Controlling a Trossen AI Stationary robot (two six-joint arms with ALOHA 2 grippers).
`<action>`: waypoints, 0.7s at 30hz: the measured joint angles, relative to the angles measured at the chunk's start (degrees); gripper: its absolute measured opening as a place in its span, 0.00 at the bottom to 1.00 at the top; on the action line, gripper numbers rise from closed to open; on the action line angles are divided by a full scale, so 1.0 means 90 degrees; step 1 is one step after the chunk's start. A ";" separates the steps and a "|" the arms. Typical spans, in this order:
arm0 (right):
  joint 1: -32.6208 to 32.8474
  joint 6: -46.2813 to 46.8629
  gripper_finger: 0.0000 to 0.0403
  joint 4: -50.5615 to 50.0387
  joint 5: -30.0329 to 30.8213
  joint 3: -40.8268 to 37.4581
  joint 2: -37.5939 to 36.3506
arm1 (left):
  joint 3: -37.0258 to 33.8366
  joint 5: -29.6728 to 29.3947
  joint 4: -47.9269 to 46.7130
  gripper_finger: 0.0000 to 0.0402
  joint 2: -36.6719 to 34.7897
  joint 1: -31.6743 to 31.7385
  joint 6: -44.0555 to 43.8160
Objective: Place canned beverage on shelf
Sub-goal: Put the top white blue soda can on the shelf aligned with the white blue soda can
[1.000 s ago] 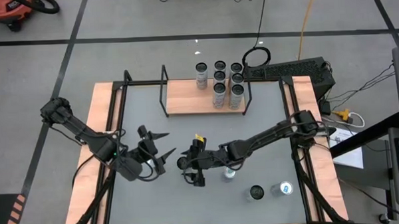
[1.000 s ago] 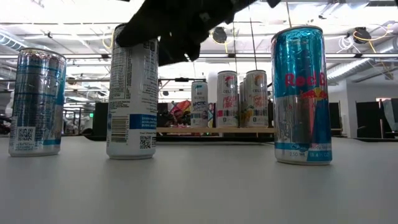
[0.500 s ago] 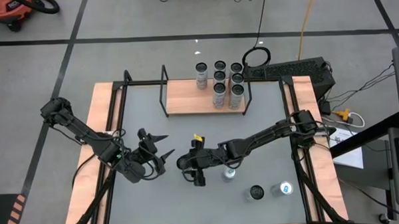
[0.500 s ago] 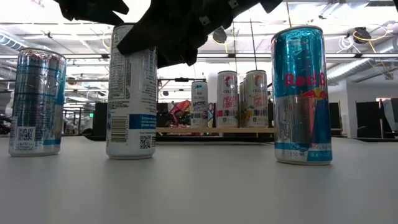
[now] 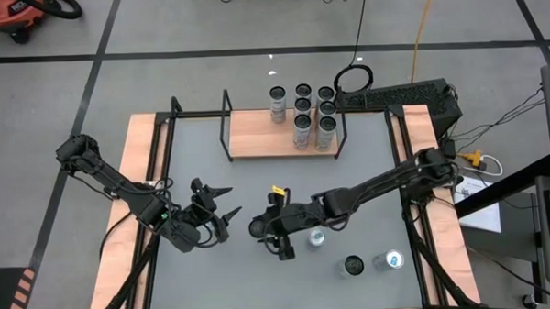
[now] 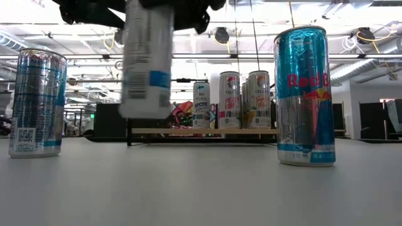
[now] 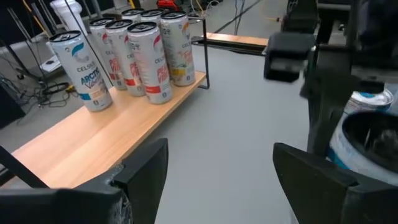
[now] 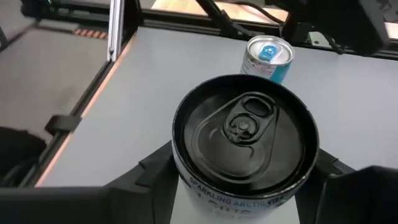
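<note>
Lifted clear of the table since a second ago, the white can (image 6: 147, 59) hangs clamped in the right gripper (image 5: 271, 237).
Left gripper (image 5: 223, 203) waits open nearby; the shelf (image 5: 261, 135) holds 7 cans at the far edge.
</note>
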 joint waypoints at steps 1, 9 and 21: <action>0.0016 -0.0062 0.47 -0.0124 0.0008 0.0000 -0.0085 | 0.0000 0.0001 0.0042 0.72 0.0000 0.0000 -0.0002; 0.0169 -0.0621 0.47 -0.1349 0.0002 0.0000 -0.0933 | 0.0000 0.0242 0.0566 0.72 0.0017 0.0002 0.0072; 0.0256 -0.1940 0.46 -0.2212 -0.0895 0.0000 -0.1542 | 0.0007 0.1513 0.2649 0.72 0.1020 0.0015 0.1924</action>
